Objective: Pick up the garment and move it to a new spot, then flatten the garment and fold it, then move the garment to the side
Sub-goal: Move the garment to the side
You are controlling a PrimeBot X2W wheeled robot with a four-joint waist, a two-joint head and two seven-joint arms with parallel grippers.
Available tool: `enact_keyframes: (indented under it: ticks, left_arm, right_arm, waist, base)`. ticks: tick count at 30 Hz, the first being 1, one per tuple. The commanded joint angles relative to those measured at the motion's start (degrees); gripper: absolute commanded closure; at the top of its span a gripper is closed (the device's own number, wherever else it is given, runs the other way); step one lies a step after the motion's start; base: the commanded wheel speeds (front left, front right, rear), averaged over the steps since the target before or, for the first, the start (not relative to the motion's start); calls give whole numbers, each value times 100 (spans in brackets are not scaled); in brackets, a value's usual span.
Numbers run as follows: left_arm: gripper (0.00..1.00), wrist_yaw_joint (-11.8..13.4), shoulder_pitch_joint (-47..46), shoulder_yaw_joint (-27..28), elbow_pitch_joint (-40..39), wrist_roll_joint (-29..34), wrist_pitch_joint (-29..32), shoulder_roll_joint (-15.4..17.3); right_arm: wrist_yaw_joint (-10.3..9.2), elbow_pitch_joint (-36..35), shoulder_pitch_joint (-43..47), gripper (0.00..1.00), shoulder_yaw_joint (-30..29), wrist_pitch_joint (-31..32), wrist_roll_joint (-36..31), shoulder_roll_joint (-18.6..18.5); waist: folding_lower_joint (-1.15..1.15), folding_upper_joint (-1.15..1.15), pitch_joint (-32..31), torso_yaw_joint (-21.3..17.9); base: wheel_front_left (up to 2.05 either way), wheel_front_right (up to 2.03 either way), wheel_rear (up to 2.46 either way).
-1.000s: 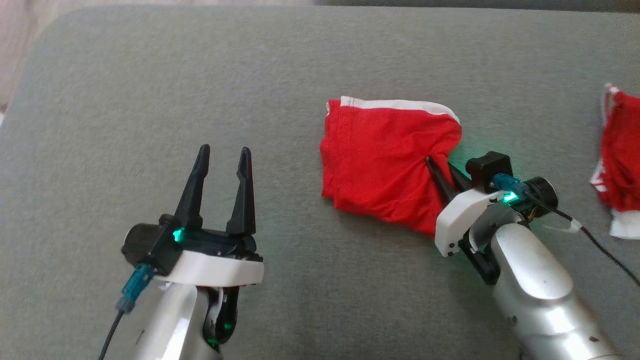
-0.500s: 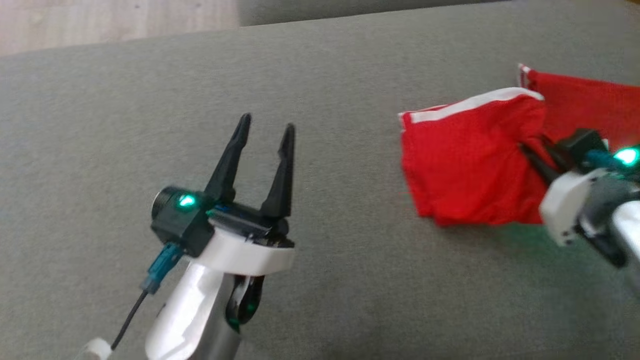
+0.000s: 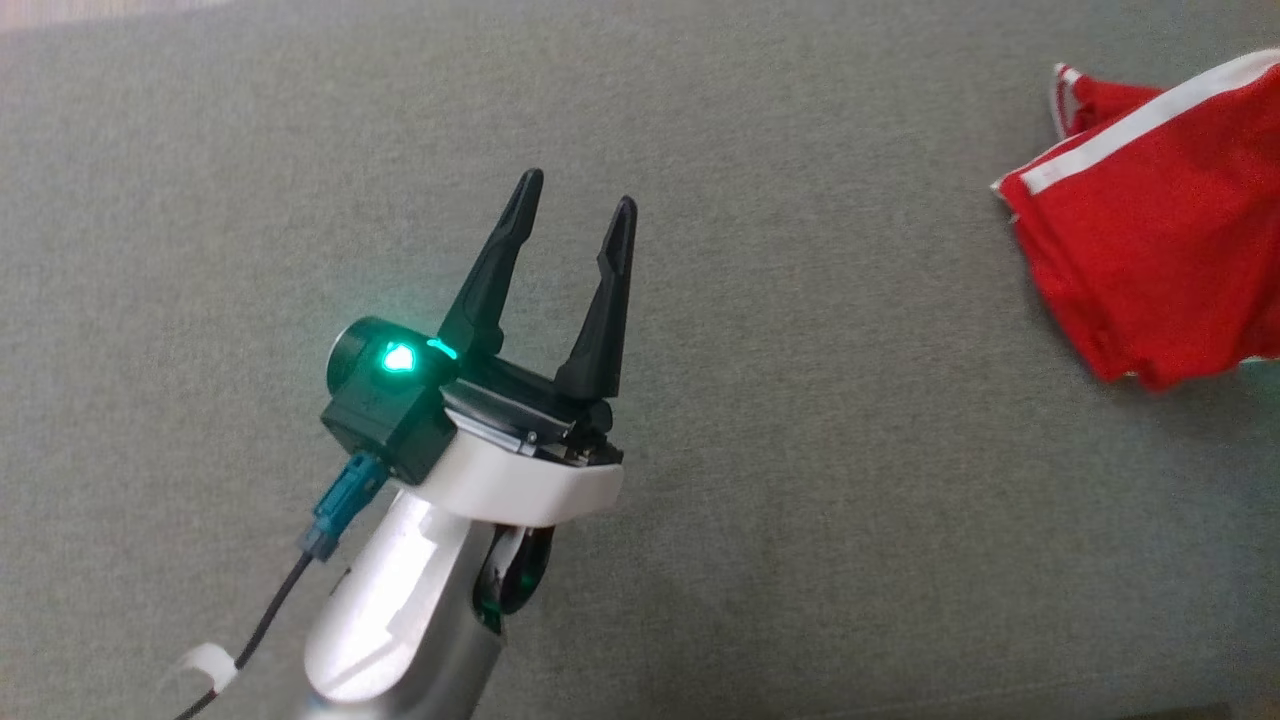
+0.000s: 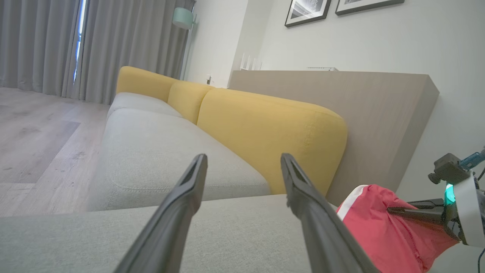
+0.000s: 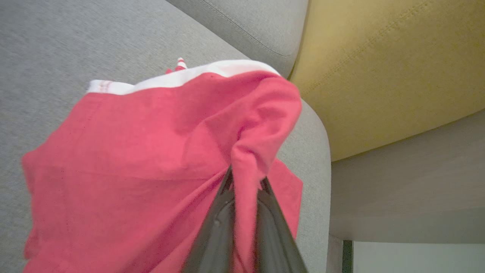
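Observation:
The garment (image 3: pixel 1150 250) is red cloth with a white stripe, held up folded by my right gripper over the right part of the grey sofa seat (image 3: pixel 800 500). In the right wrist view my right gripper (image 5: pixel 244 177) is shut on a raised fold of the garment (image 5: pixel 132 170), lifting the garment off the seat. The left wrist view shows that right gripper (image 4: pixel 392 210) pinching the garment (image 4: pixel 375 231) from the side. My left gripper (image 3: pixel 578 190) hovers open over bare seat, well to the left of the garment, with nothing between its fingers (image 4: pixel 189 189).
A second red garment (image 3: pixel 1080 95) with white trim peeks out behind the held one. Yellow backrests (image 4: pixel 265 129) line the far side of the sofa, with a wooden cabinet (image 4: pixel 379 113) behind. The seat's rounded corner (image 5: pixel 314 125) lies just beyond the garment.
The head camera has swung, shifting the whole picture. My right gripper has carried the garment rightwards, towards the second red garment. The left gripper stays open.

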Motion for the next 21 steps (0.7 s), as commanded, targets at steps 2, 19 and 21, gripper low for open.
enact_keyframes:
  ticks: [2, 19, 21]
  left_arm:
    - [0, 10, -252, 184, -175, -53, -28, 41]
    - [0, -84, -285, 511, -160, -56, -28, 41]
    - [0, -96, -272, 534, -152, -38, -28, 41]
  right_arm:
    - [39, 62, -118, 100, -157, -11, -70, -320]
    - [39, 1225, -87, 100, -1540, 294, -1087, 226]
    - [39, 1223, -36, 100, -1680, 338, -1203, 343]
  waist:
    - [0, 0, 191, 115]
    - [0, 0, 531, 326]
    - [0, 0, 529, 318]
  base:
    - [0, 0, 0]
    - [0, 0, 0]
    - [0, 0, 0]
